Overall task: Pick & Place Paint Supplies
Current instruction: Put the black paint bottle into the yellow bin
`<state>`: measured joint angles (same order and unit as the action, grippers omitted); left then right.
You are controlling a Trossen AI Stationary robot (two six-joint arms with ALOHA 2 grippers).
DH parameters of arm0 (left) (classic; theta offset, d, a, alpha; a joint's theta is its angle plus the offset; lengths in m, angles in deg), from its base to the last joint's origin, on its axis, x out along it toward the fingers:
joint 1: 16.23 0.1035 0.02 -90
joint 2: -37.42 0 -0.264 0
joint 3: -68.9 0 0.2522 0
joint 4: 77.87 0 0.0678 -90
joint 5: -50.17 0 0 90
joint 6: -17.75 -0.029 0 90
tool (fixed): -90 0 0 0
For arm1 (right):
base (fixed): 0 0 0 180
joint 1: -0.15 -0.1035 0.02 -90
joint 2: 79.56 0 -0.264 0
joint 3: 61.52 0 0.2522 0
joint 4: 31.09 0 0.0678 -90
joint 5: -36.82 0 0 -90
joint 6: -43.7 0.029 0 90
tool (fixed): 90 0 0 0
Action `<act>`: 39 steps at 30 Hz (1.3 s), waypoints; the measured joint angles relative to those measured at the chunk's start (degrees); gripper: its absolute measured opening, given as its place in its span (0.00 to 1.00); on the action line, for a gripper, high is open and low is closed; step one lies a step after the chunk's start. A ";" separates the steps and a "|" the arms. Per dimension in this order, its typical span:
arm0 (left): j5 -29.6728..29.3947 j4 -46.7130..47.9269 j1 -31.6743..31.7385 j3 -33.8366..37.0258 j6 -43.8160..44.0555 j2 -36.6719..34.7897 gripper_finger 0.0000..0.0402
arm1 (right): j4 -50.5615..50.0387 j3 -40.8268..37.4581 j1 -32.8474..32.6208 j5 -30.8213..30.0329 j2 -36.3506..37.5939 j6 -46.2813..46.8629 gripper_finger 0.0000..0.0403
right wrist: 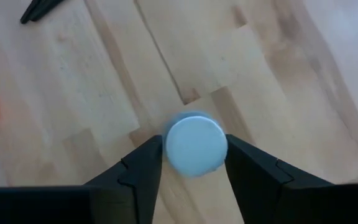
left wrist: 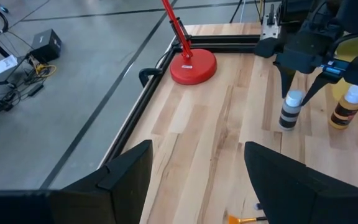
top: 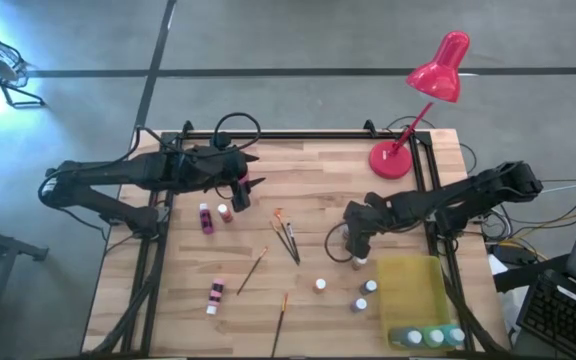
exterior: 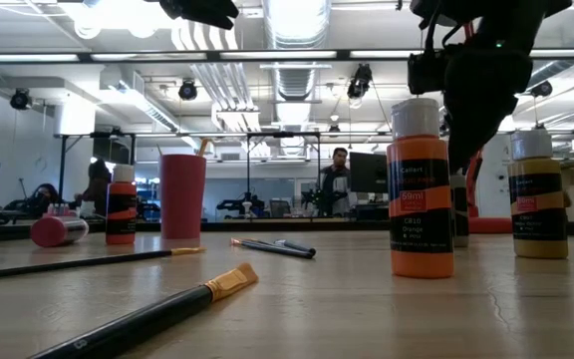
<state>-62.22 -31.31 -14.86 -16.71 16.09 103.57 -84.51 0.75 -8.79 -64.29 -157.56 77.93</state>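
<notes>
Standing upright between the right pincer's (right wrist: pixel 194 163) parted fingers is a white-capped bottle (right wrist: pixel 196 144).

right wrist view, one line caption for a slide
Right hand straddles a white-capped bottle standing on the wooden table.

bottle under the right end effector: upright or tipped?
Upright: the bottle stands on its base between the right end effector's fingers, white cap up.
</notes>
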 joint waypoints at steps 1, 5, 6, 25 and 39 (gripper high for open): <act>0.02 0.00 0.01 0.05 -0.01 0.00 0.65 | 0.00 0.00 0.34 0.91 0.00 -0.03 0.40; 0.02 0.05 0.01 0.45 0.00 0.00 0.65 | -0.46 0.77 1.56 3.41 0.00 -1.42 0.37; 0.00 0.07 -0.01 0.61 -0.01 0.00 0.65 | -0.47 1.33 1.79 3.91 0.00 -1.95 0.37; 0.01 0.31 0.00 0.85 -0.01 0.00 0.65 | -15.41 14.50 7.54 9.50 -5.12 -12.78 0.52; 0.00 2.38 -0.01 0.87 -0.03 0.00 0.65 | -17.59 16.93 7.54 10.08 -12.01 -15.47 0.57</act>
<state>-62.22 -28.93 -14.86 -15.84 16.06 103.57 -102.10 17.69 -1.26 -54.21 -169.57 62.46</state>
